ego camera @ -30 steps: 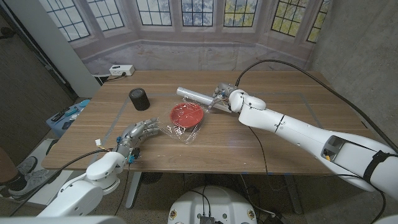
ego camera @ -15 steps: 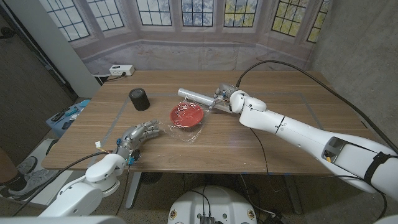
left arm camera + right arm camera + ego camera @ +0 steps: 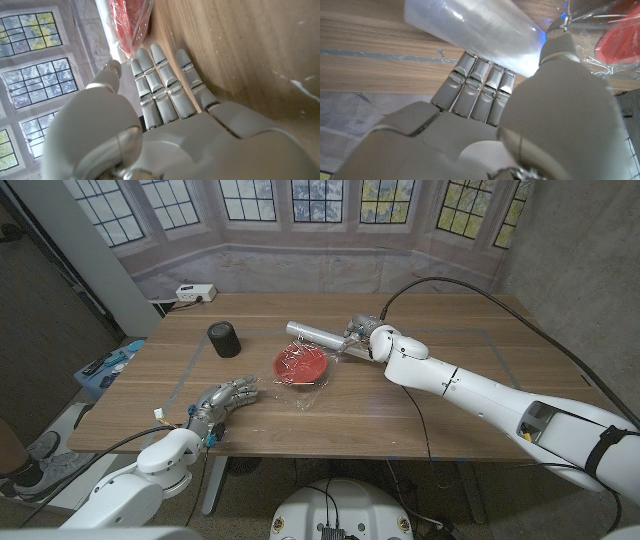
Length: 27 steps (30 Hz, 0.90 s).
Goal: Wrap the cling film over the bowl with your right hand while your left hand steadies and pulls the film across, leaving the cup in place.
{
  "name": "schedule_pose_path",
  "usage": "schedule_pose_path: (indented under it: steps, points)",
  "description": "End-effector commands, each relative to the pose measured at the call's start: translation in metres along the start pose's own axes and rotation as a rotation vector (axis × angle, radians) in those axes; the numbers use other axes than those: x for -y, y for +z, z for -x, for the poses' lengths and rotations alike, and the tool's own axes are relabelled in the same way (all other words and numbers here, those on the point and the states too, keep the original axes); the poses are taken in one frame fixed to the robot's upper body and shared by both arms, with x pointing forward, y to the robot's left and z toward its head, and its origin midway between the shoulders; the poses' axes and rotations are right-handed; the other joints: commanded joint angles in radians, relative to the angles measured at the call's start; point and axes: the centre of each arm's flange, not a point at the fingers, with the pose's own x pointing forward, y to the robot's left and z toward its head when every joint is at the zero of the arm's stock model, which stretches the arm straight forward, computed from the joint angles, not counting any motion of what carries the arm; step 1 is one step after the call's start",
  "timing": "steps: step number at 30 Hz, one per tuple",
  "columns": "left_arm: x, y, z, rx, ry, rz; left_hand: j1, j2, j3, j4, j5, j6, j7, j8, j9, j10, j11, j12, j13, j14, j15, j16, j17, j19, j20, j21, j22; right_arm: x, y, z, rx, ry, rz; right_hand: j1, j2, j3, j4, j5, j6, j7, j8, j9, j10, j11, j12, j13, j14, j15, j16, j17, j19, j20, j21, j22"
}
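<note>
The wooden desk [image 3: 430,395] carries everything. The right hand [image 3: 362,335], at about 1 o'clock from desk centre, grips one end of the cling film roll [image 3: 318,335], fingers wrapped around the tube. The left hand [image 3: 222,402] sits near the 8 o'clock edge, fingers straight and close together, holding nothing. The red bowl [image 3: 301,365] sits mid-desk just beside the roll, crinkled film [image 3: 308,393] draped over it toward 6 o'clock. The black cup [image 3: 224,339] stands at 10 o'clock.

White power strip [image 3: 195,293] on back left corner of table [image 3: 440,405]
</note>
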Motion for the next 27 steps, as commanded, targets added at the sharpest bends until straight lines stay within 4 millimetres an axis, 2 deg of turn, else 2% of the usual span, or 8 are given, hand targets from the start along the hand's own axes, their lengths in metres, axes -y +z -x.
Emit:
schedule_pose_path:
  steps: [1,6,19,27]
  points:
    - [-0.002,-0.008,-0.001,-0.053,-0.012,-0.022,0.201,0.186,0.0,-0.003,-0.003,0.005,0.014,0.001,0.004,0.005,0.004,0.008,0.003,0.006,-0.001,0.007,0.003,-0.008,0.0,0.007,0.003,0.001,0.002,-0.002,-0.006,-0.012,0.0,0.221,0.229,-0.005,0.002,0.004,0.037,-0.028,0.009,0.005,0.007,0.0,0.002,0.005,0.008,-0.065,-0.003,0.006,-0.003,-0.036,0.007,0.003]
    - [-0.006,-0.015,-0.002,-0.078,-0.007,-0.028,0.206,0.184,0.0,-0.005,-0.003,0.011,0.021,0.002,0.004,0.007,0.007,0.01,0.006,0.003,-0.001,0.009,0.008,-0.009,-0.002,0.008,0.003,0.002,0.003,-0.003,-0.005,-0.014,0.002,0.221,0.229,-0.005,0.002,0.004,0.036,-0.027,0.008,0.005,0.008,0.0,0.002,0.005,0.008,-0.065,-0.003,0.006,-0.003,-0.036,0.008,0.003]
    - [-0.014,-0.04,-0.009,-0.16,0.008,-0.025,0.207,0.184,0.001,-0.001,-0.003,0.003,0.016,-0.005,0.004,0.001,0.003,0.009,0.01,0.001,-0.003,0.007,0.01,-0.012,-0.002,0.012,0.003,0.002,0.008,-0.003,-0.006,-0.019,0.004,0.221,0.231,-0.006,0.002,0.004,0.037,-0.028,0.008,0.005,0.008,0.0,0.002,0.005,0.008,-0.065,-0.004,0.006,-0.003,-0.037,0.009,0.003]
    - [-0.018,-0.043,-0.012,-0.206,0.023,-0.044,0.206,0.185,0.002,0.001,-0.003,-0.001,0.014,-0.008,0.004,0.001,0.007,0.008,0.01,0.0,-0.002,0.006,0.011,-0.014,-0.001,0.015,0.003,0.003,0.011,-0.002,-0.003,-0.024,0.002,0.22,0.231,-0.007,0.002,0.003,0.039,-0.028,0.009,0.005,0.009,0.001,0.003,0.007,0.009,-0.065,-0.005,0.007,-0.002,-0.037,0.01,0.003]
